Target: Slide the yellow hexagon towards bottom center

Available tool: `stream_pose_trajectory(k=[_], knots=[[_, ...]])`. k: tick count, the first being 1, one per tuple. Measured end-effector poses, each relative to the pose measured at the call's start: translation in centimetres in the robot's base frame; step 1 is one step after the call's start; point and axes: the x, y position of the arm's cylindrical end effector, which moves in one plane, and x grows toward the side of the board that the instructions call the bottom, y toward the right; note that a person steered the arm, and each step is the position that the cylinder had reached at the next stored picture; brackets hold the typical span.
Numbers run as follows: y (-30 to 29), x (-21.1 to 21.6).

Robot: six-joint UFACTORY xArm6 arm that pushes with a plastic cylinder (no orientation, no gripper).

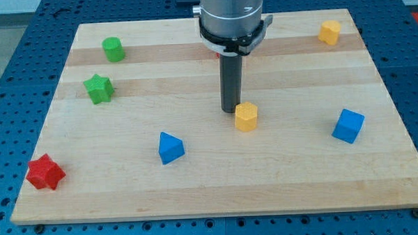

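- The small yellow plastic hexagon block sits near the wooden tabletop's centre.
- The tip appears to touch it at ten o'clock.
- The end effector is a bare rod, grasping nothing.
- The block is probably light, rigid and prone to swivel; push its twelve o'clock face squarely.

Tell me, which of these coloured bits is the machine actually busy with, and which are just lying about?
In the job:
yellow hexagon, near the board's middle
my tip, just to the view's left of it, close against it

Lying about:
yellow block
blue cube
blue triangular block
red star
green star
green cylinder
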Motion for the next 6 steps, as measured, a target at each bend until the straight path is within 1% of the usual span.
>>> stream_pose_trajectory(k=[1, 2, 3, 4, 5, 6], knots=[[0.4, -1.0], [1.6, -3.6], [3.9, -0.5], [4.1, 3.3], [2.2, 5.3], [2.4, 6.7]])
